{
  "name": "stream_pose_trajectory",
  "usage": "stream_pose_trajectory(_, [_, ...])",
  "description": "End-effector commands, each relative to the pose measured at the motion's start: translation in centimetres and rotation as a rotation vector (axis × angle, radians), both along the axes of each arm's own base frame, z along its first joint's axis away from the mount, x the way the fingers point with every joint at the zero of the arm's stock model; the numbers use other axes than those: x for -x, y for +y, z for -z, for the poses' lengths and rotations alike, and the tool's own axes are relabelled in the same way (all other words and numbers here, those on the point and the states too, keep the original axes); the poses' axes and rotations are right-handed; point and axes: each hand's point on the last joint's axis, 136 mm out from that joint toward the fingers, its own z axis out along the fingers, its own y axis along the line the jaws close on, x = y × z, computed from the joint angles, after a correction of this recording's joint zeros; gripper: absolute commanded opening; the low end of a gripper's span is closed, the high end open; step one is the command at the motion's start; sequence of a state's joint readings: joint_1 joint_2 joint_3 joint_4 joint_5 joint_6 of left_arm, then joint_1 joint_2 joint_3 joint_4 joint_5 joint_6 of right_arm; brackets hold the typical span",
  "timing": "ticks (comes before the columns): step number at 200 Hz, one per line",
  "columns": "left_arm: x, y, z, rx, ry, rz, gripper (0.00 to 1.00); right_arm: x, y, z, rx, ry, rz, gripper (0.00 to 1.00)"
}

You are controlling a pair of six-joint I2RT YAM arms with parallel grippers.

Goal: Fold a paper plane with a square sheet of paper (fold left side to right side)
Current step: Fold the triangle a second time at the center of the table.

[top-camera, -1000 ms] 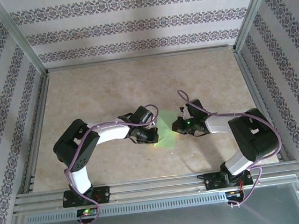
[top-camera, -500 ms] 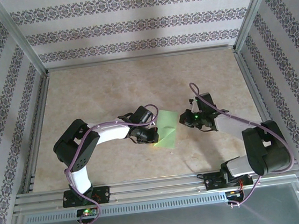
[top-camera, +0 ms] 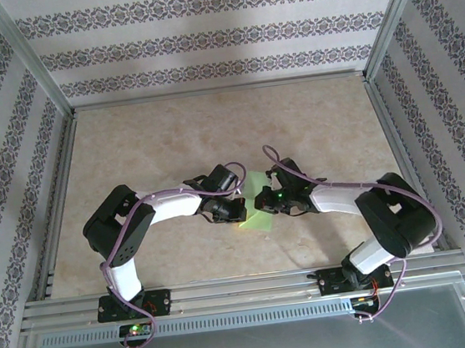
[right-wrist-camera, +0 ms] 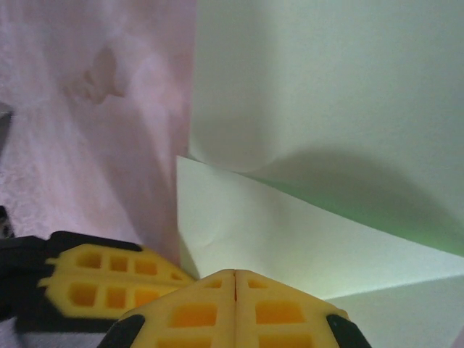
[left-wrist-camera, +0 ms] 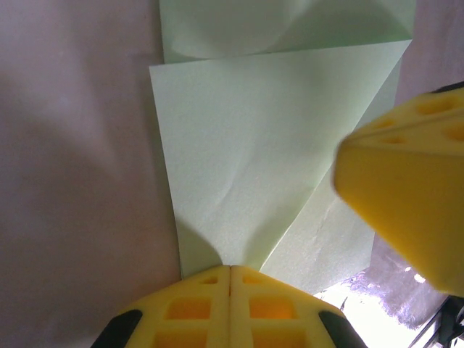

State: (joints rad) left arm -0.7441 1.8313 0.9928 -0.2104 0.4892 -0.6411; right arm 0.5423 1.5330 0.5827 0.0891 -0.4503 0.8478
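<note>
Crease-pressing stage of the fold, read from the arm bases outward. Nearest, the aluminium frame rail [top-camera: 245, 286] carries both bases; the strip of table [top-camera: 170, 139] between it and the work is narrow and clear, with the forearms reaching in from the sides. At mid-table the square sheet of paper [top-camera: 257, 218], already folded into layered light-green panels, lies between the two tools. The left gripper [top-camera: 235, 211] has held its place at the sheet's left edge, jaws shut with nothing between them, tips bearing on the paper. The right gripper [top-camera: 268, 202], likewise shut and empty, had swung away to the right half a second ago, leaving the sheet exposed; it has now returned and sits over the right part of the sheet, close beside the left tool. Judged from this, the flap has been laid over and is being pressed down rather than carried. In the right wrist view one layer bows up over a curved shadow, so the crease is probably unfinished. The two tips stand near each other, leaving little room sideways. Beyond the sheet the table lies open up to the far wall [top-camera: 217, 37].
</note>
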Motion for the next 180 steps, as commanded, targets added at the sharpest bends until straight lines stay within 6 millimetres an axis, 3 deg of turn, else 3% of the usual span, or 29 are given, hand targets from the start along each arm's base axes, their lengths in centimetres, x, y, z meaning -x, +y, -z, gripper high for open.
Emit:
stream_pose_trajectory(1, [1.7,2.7,3.0,-0.127,0.079,-0.032,0.0,-1.0,1.2,-0.4,-0.014,-0.031,0.003,0.0])
stream_pose_trajectory(30, [1.8,2.9,3.1,-0.137,0.082,-0.037,0.0,-0.7,0.7,0.8,0.033,-0.02,0.006,0.0])
stream_pose_trajectory(106, [2.0,3.3,3.4,-0.162,0.097,-0.038,0.0,-0.8,-5.9,3.8,0.135,0.022,0.103,0.0])
stream_pose_trajectory(144, [2.0,3.2,3.3,-0.155,0.094,-0.038,0.0,-1.8,-8.7,3.3,0.148,0.008,0.154,0.0])
stream_pose_trajectory(180, [1.9,2.9,3.2,-0.142,0.093,-0.036,0.0,-2.5,-9.0,1.6,0.142,-0.029,0.16,0.0])
